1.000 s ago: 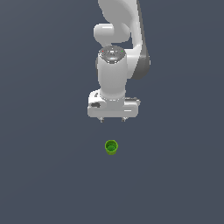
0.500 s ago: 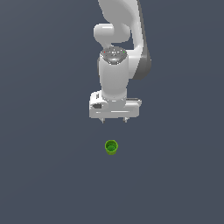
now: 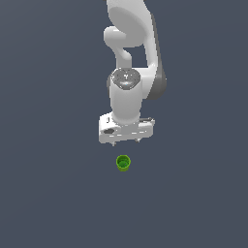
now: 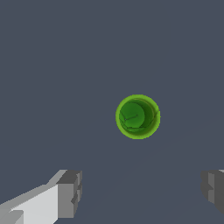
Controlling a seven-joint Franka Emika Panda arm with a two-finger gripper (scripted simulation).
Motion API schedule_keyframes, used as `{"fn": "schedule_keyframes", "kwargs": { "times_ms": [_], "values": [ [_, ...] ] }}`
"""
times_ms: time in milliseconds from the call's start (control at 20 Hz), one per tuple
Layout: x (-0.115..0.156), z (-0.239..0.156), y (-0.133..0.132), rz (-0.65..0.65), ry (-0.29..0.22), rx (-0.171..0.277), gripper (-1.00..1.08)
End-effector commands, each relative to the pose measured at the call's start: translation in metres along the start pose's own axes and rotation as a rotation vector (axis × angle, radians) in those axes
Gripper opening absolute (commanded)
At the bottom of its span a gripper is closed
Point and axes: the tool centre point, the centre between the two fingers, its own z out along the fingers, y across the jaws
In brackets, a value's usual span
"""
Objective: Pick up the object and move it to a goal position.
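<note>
The object is a small bright green round cup (image 3: 123,162) with a hollow top, standing upright on the dark grey floor. In the wrist view it (image 4: 138,117) shows from above, its inside visible. My white gripper (image 3: 126,142) hangs above and slightly behind the cup, pointing down, apart from it. Its jaws are wide open and empty. In the wrist view the two grey fingertips (image 4: 70,193) sit wide apart, with the cup beyond the gap between them, and the gripper's middle (image 4: 142,190) lies off the cup.
A flat, plain dark grey floor (image 3: 48,193) lies all around the cup. The white arm (image 3: 131,48) rises behind the gripper.
The gripper has moved down toward the cup. The cup has not moved. The jaws have stayed open.
</note>
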Motion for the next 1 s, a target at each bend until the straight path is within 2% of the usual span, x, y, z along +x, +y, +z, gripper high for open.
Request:
{"fn": "schedule_keyframes", "kwargs": {
  "times_ms": [0, 450, 950],
  "values": [
    [0.008, 0.013, 0.003, -0.052, -0.007, -0.002, 1.0],
    [0.031, 0.054, 0.012, -0.209, -0.027, 0.0, 1.0],
    [0.036, 0.066, 0.014, -0.248, -0.032, 0.002, 1.0]
  ]
}}
